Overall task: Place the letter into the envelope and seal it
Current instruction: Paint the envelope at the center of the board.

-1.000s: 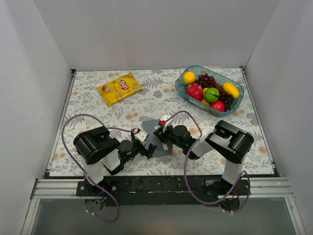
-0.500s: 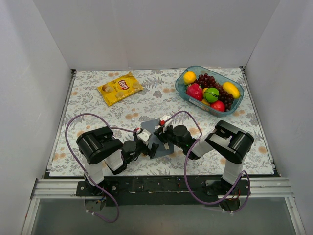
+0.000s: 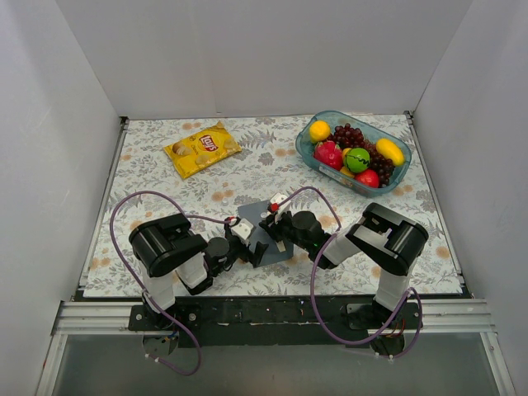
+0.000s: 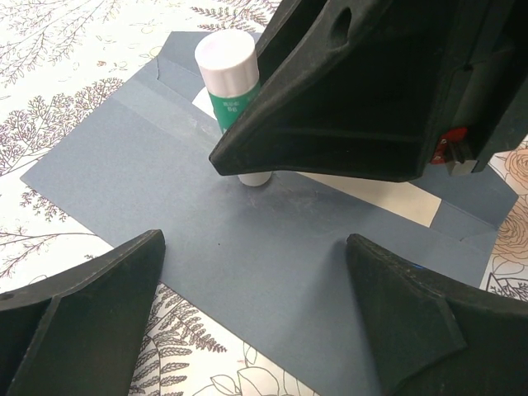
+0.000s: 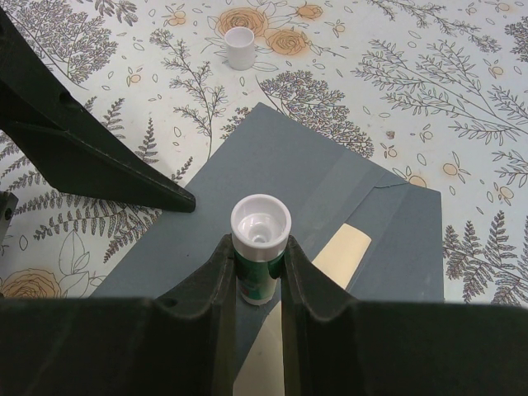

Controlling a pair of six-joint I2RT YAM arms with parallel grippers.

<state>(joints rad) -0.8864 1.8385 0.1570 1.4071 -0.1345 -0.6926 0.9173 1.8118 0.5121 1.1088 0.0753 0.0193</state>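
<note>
The grey-blue envelope (image 4: 247, 256) lies flat on the floral cloth between both arms, also seen in the top view (image 3: 266, 247) and the right wrist view (image 5: 272, 157). A cream strip of the letter (image 4: 388, 198) (image 5: 346, 247) shows at its mouth, the rest hidden inside. My right gripper (image 5: 257, 247) is shut on an upright green-and-white glue stick (image 5: 260, 223) (image 4: 231, 82) whose lower end touches the envelope. My left gripper (image 4: 254, 243) is open, its fingers spread wide over the envelope's near part with nothing between them.
The glue stick's white cap (image 5: 240, 47) stands on the cloth beyond the envelope. A yellow crisp bag (image 3: 202, 148) lies at the back left. A clear bowl (image 3: 402, 173) of fruit sits at the back right. White walls enclose the table.
The left arm shifted slightly to the right a second ago and has held still since. The right gripper and glue stick have not moved.
</note>
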